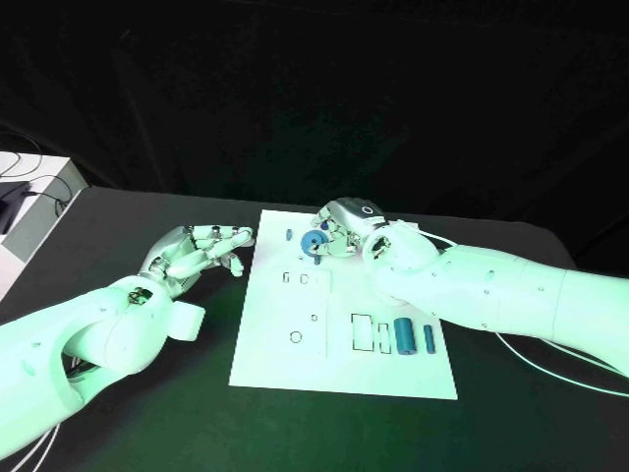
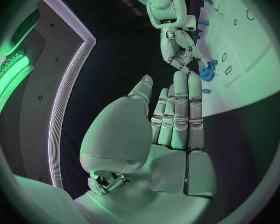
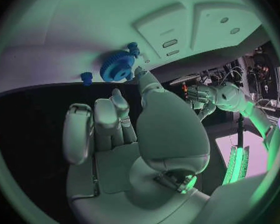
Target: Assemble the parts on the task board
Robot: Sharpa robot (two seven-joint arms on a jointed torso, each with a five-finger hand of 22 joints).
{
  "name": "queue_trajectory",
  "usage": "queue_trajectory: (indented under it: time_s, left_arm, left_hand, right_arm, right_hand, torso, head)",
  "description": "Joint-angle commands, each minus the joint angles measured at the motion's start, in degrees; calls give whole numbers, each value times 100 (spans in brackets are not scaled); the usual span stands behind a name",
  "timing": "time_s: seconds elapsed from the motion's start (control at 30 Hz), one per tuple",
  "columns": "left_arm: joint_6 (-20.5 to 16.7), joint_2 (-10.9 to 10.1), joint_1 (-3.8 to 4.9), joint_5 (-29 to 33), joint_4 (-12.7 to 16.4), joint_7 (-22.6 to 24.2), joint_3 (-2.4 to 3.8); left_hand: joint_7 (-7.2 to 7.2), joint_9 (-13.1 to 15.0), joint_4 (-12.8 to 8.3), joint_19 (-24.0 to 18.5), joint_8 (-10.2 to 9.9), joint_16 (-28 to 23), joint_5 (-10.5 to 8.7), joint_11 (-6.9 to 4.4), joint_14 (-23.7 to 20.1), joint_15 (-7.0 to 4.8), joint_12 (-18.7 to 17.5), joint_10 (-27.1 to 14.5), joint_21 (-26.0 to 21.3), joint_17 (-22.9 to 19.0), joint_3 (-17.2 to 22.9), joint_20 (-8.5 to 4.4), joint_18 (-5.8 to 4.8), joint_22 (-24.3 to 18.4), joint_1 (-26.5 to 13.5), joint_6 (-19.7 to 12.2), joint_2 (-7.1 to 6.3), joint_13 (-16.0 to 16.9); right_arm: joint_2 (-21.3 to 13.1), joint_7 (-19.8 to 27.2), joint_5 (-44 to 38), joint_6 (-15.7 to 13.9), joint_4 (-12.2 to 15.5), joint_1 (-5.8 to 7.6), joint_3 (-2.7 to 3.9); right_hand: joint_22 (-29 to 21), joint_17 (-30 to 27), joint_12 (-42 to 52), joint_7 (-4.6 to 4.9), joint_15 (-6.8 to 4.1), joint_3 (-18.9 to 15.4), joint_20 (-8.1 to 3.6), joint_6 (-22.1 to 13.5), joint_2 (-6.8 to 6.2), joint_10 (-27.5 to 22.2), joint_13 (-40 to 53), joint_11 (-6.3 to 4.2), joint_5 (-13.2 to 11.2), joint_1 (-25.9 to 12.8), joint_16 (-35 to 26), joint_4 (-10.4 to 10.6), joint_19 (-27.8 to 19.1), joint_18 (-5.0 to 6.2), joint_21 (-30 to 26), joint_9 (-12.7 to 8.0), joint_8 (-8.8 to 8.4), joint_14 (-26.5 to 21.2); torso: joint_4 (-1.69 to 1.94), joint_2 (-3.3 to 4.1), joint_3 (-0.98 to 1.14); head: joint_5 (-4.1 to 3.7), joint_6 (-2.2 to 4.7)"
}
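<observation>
Nearest the lens, at five o'clock on the task board [image 1: 279,364], the blue cylinder [image 1: 403,334] lies unplaced, while the blue gear [image 1: 314,242] at twelve o'clock should be pressed squarely down by the empty right hand [image 1: 360,228], fingers loosely spread, with the left hand [image 1: 201,252] kept idle, fingers apart and holding nothing, off the board's nine o'clock edge.

A black worktop [image 1: 144,211] carries the white task board [image 1: 294,364] at its middle; the left robot hand [image 1: 201,251] hovers just beside the board.

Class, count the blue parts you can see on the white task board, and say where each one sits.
6: a gear and three small parts at the far end by the right hand; two bars at the near end. Others may be hidden.
</observation>
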Motion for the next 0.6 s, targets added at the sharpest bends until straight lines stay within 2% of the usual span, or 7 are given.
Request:
queue_trajectory:
  time_s: [0.03, 0.33, 0.6]
  left_arm:
    - [93, 10, -2, 8, 9, 23, 4]
    - [93, 12, -2, 8, 6, 23, 4]
    - [88, 9, -2, 8, 0, 23, 4]
  left_hand:
    - [-4, -4, -11, -37, -4, 8, -17, -2, -43, 1, -8, -47, 33, -6, 21, -4, 76, -11, 3, -33, -12, 2]
    - [-4, -4, -11, -37, -4, 8, -17, -2, -43, 1, -8, -47, 33, -6, 21, -4, 76, -11, 3, -33, -12, 2]
    - [-4, -4, -11, -37, -4, 8, -17, -2, -43, 1, -8, -47, 33, -6, 21, -4, 76, -11, 3, -33, -12, 2]
  right_arm:
    - [19, -104, -86, 176, -17, -7, 1]
    - [60, -146, -117, 212, -68, -14, 1]
    - [66, -156, -120, 238, -88, -25, 1]
  right_hand:
    - [1196, 9, -27, -8, 31, 0, 38, -31, -68, -26, -10, -3, -49, -12, 26, 39, 516, -28, 8, 10, -21, 1]
    - [1198, 11, -8, -11, 30, 3, 38, -19, -72, -21, -17, -5, -64, 27, 26, 63, 517, -29, 13, 16, -20, 0]
    - [1199, 15, 16, -24, 22, 25, 32, 32, -19, -4, -17, -16, 41, 72, 25, -9, 517, -31, 16, 22, -20, 4]
  torso:
    - [3, -2, -3]
    - [-1, 0, -4]
    - [-3, -5, -4]
  head:
    - [7, -13]
    - [14, -30]
    - [20, -50]
